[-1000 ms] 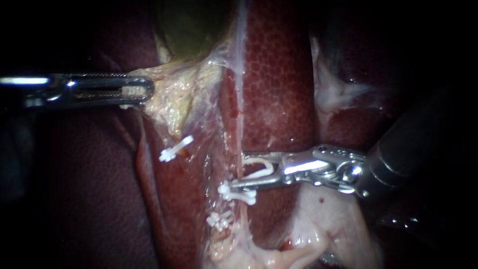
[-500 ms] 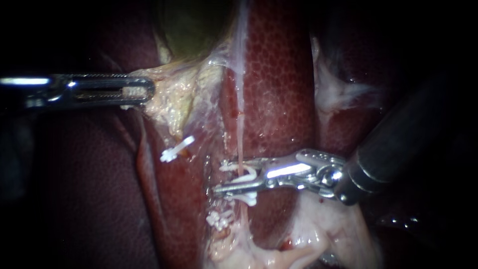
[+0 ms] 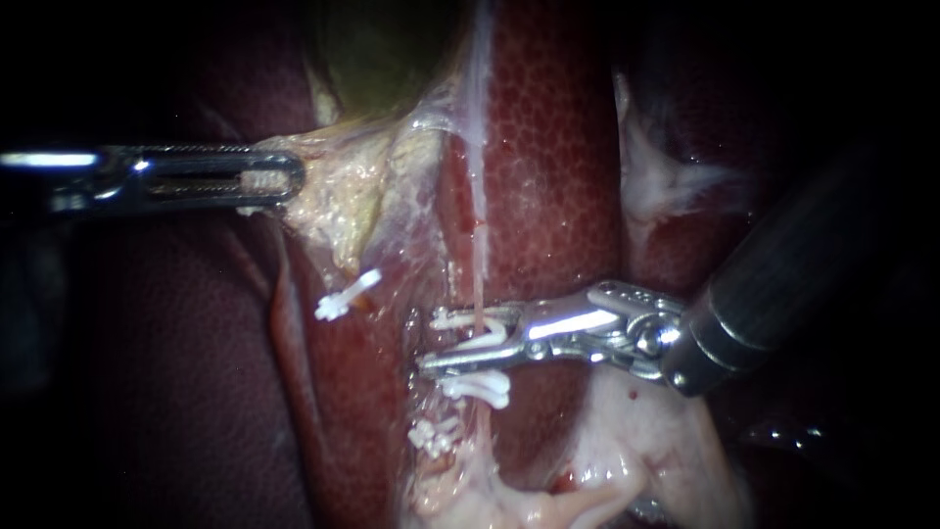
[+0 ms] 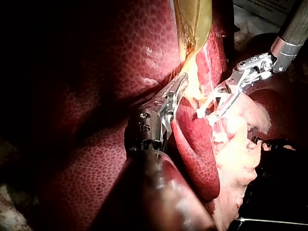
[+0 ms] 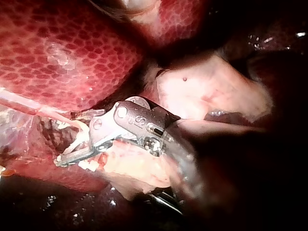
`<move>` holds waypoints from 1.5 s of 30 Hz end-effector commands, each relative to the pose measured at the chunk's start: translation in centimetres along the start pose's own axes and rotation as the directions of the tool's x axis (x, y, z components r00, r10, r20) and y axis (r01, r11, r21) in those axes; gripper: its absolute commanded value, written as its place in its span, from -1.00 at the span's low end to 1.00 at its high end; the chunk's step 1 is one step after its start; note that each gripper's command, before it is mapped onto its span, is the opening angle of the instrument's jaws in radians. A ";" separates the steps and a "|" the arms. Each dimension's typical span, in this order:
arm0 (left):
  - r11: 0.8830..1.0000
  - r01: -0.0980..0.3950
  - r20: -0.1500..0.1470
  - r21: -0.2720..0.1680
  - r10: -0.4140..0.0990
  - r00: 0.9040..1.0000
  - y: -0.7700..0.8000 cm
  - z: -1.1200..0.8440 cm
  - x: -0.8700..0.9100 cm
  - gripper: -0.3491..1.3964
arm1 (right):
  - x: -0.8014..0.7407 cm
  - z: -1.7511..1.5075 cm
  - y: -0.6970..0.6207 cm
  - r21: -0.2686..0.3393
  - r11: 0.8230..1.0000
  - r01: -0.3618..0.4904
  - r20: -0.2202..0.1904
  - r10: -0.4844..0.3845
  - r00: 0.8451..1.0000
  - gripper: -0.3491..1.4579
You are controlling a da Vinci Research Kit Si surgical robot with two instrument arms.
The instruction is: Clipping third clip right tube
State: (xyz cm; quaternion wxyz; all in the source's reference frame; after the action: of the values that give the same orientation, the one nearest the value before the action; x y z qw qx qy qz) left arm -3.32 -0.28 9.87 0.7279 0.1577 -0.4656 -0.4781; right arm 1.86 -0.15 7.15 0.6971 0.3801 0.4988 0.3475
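R instr. (image 3: pixel 433 342) now higher on tube (image 3: pixel 479 264)

Two instruments (image 3: pixel 279 181) (image 3: pixel 431 343), four white clips (image 3: pixel 348 294) (image 3: pixel 477 329) (image 3: pixel 477 389) (image 3: pixel 432 434), one gallbladder (image 3: pixel 387 59)

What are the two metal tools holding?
The left instrument grips the pale tissue by its edge; the right instrument holds a white clip, open around the tube.
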 end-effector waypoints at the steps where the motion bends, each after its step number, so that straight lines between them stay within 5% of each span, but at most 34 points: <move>1: 1.000 0.000 0.000 0.000 0.000 1.000 0.00 0.00 0.00 -0.81 | 0.00 -0.01 0.00 0.000 1.000 0.000 -0.001 0.000 1.000 -0.11; 15: 1.000 0.000 0.000 0.000 0.000 1.000 0.00 0.00 0.00 -0.81 | 0.03 -0.07 0.00 0.004 1.000 -0.014 -0.003 0.014 1.000 -0.38; 26: 1.000 0.000 0.000 0.000 0.000 1.000 0.00 0.00 0.00 -0.81 | 0.01 -0.12 0.00 0.004 0.997 -0.072 -0.004 0.072 0.997 -1.00; 45: 1.000 0.000 0.000 0.000 0.000 1.000 -0.01 0.00 0.00 -0.81 | -0.02 -0.15 0.02 0.023 0.987 -0.157 0.008 0.157 0.988 -1.00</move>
State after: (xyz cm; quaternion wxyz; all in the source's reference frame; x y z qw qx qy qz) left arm -3.32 -0.28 9.86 0.7277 0.1575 -0.4657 -0.4783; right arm 1.71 -0.12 7.14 0.6648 0.4269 0.4690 0.3948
